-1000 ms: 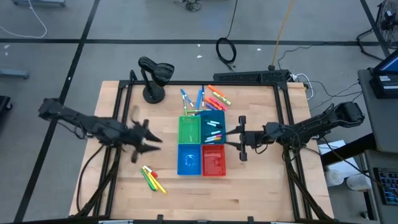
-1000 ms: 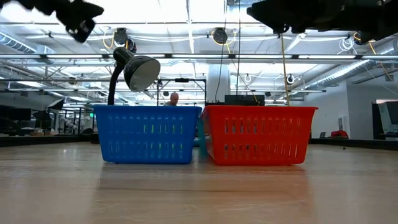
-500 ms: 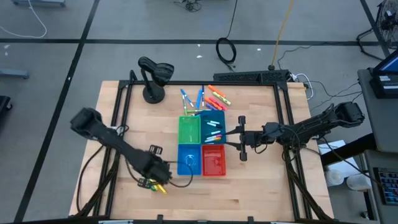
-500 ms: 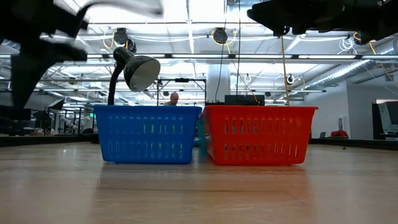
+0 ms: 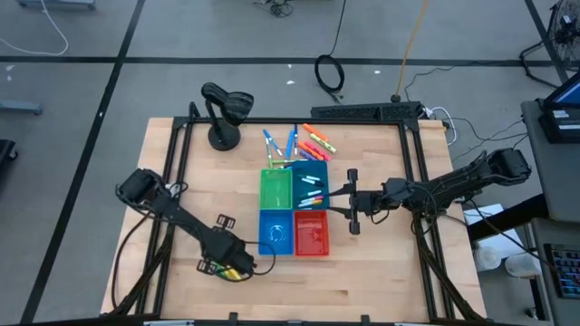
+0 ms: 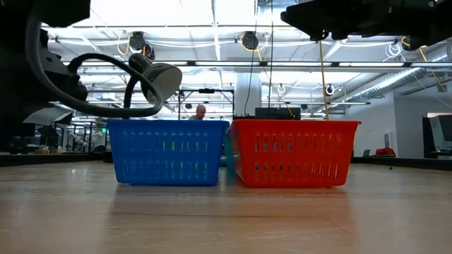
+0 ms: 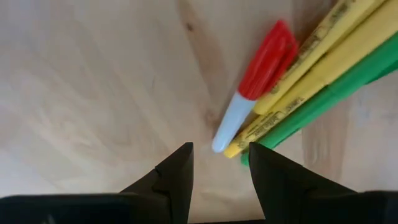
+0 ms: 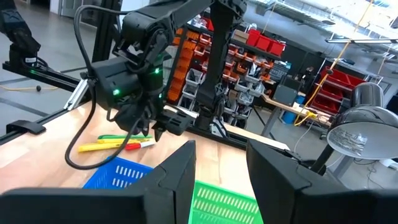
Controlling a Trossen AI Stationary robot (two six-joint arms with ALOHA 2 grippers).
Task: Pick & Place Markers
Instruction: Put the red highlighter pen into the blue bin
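A small bunch of markers lies flat on the table near its front left: a white one with a red cap (image 7: pixel 255 87), two yellow ones (image 7: pixel 317 68) and a green one (image 7: pixel 339 87); in the high view they show as one bunch of markers (image 5: pixel 237 273). My left gripper (image 5: pixel 227 268) hangs just above them, pointing down, open (image 7: pixel 221 163), with the white marker's bare end just ahead of the gap. More markers (image 5: pixel 304 142) lie at the table's far side, and several lie in the teal bin (image 5: pixel 310 186). My right gripper (image 5: pixel 333 201) waits open (image 8: pixel 221 168), level, right of the bins.
Four bins stand in a square mid-table: green (image 5: pixel 276 188), teal, blue (image 5: pixel 275 233) and red (image 5: pixel 311 233). A black desk lamp (image 5: pixel 224 109) stands at the far left. In the low view the left arm (image 6: pixel 42 70) shows left of the blue bin (image 6: pixel 168 152).
My left arm has swung toward the table's near edge and come down, tipping from nearly level to pointing steeply down, and now stands over the bunch of markers at the front left. The markers have not moved.
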